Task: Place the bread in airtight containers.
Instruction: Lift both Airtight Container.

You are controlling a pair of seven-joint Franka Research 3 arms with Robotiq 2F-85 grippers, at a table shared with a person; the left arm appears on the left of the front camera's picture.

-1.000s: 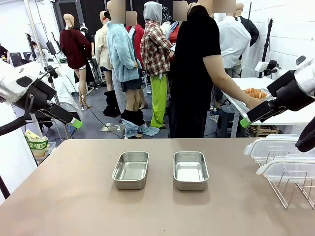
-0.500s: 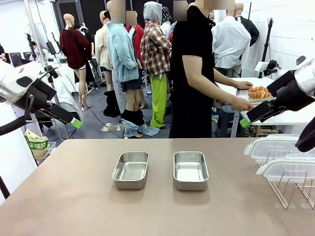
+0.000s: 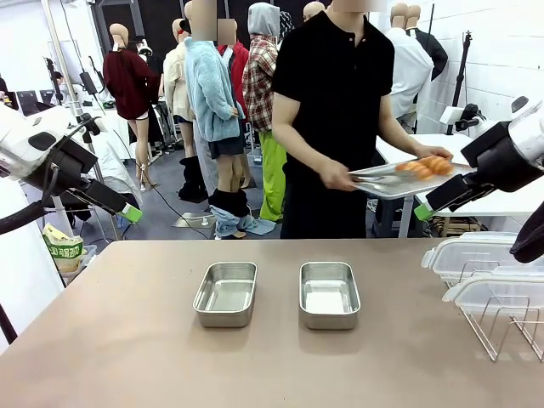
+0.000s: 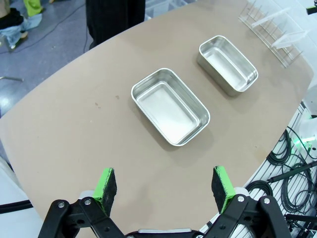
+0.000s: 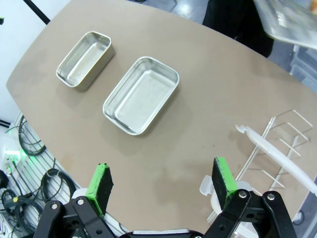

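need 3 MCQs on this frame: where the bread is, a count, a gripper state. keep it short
1. Where is the bread? A) in a tin B) on the tray the person holds C) on the floor
2. How many tins sit on the table? A) one B) two C) three
3. The left gripper is: A) open B) shut on a tin C) shut on bread
Answers: 1 B, it lies on the carried tray; 2 B, two side by side; 3 A, fingers apart, nothing between.
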